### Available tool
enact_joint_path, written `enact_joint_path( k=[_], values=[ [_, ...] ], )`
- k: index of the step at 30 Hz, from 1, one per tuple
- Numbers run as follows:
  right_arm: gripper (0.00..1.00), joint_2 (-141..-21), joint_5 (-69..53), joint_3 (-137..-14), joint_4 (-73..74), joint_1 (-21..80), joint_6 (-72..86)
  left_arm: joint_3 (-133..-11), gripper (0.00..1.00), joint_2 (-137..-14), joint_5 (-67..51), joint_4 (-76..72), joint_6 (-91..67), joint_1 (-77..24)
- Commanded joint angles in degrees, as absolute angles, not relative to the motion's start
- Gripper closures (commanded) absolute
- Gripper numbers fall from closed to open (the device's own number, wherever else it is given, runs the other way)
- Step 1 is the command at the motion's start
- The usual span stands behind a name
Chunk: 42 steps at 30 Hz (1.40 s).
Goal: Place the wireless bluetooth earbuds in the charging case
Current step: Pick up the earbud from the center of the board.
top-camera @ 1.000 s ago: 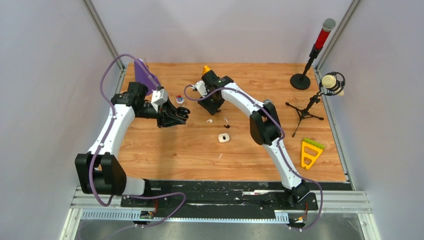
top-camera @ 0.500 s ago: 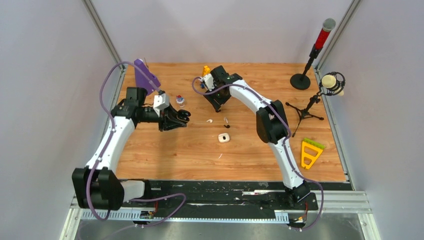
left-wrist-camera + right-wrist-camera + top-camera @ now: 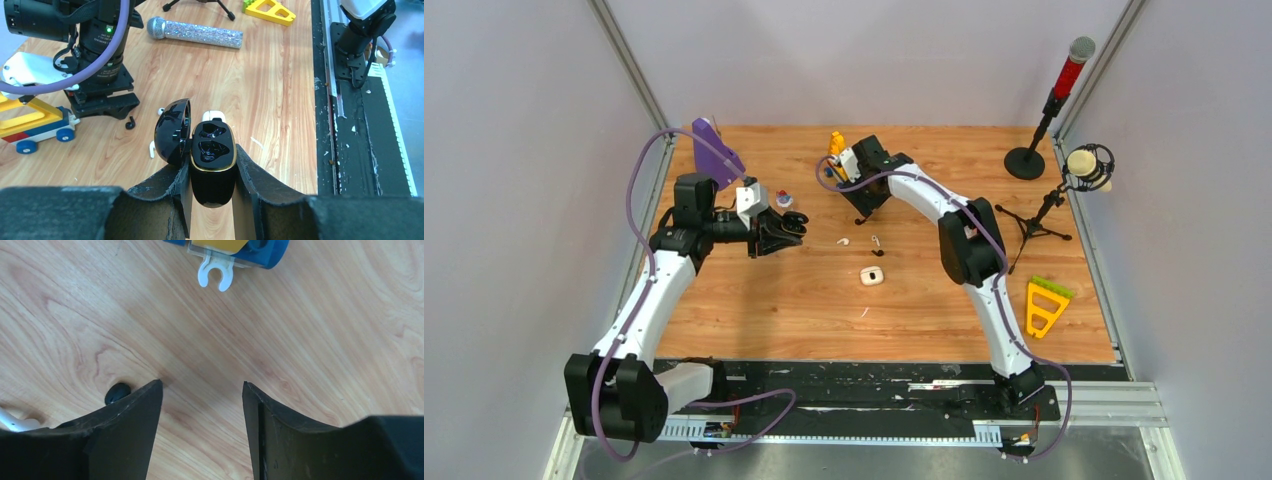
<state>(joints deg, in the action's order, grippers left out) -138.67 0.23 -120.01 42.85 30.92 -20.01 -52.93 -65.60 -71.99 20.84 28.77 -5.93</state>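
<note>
So the left end effector (image 3: pixel 212 167) is clamped on the charging case (image 3: pixel 212 142). It's a glossy black pebble with a gold rim, held up off the bench (image 3: pixel 272 85), left of the middle. The lid is flipped open to the left and both wells show bare black. The case's long axis runs along the fingers, away from the wrist, with the wells facing up at the wrist camera.

The earbuds are lying loose on the wood just past it. One white earbud (image 3: pixel 151 148) is half hidden behind the open lid, and a second white one (image 3: pixel 161 111) sits a bit further out. A black earbud (image 3: pixel 131 122) is near the right arm's wrist. A white case (image 3: pixel 214 115) peeks out right behind the black one.

Over on the right, the right end effector (image 3: pixel 202 400) has its fingers spread apart with only wood between them. That black bud is just outside one finger, and a blue toy (image 3: pixel 260 247) sits ahead.
</note>
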Motion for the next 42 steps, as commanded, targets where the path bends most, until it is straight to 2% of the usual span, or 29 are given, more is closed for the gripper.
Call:
enact_joint_path(
  k=[1, 10, 25, 36, 42],
  values=[
    [0.38, -136.15, 0.97, -116.64, 41.13, 30.80, -20.94, -54.54, 0.89, -65.33, -71.89, 18.46, 26.98, -6.29],
    [0.39, -130.76, -2.45, -108.73, 42.02, 31.77, -21.50, -54.45, 0.89, -65.48, -71.57, 18.13, 26.97, -6.35],
    [0.39, -132.19, -4.30, -111.31, 42.01, 33.97, -21.38, -54.31, 0.89, -65.37, -70.92, 18.11, 26.98, -6.33],
    [0.40, -136.60, -4.04, -117.54, 41.86, 36.17, -20.52, -54.40, 0.89, -65.60, -70.73, 18.06, 26.81, -6.33],
    [0.41, -131.91, -8.33, -114.11, 41.61, 35.65, -21.03, -54.44, 0.89, -65.80, -70.63, 18.22, 26.95, -6.33]
  ],
)
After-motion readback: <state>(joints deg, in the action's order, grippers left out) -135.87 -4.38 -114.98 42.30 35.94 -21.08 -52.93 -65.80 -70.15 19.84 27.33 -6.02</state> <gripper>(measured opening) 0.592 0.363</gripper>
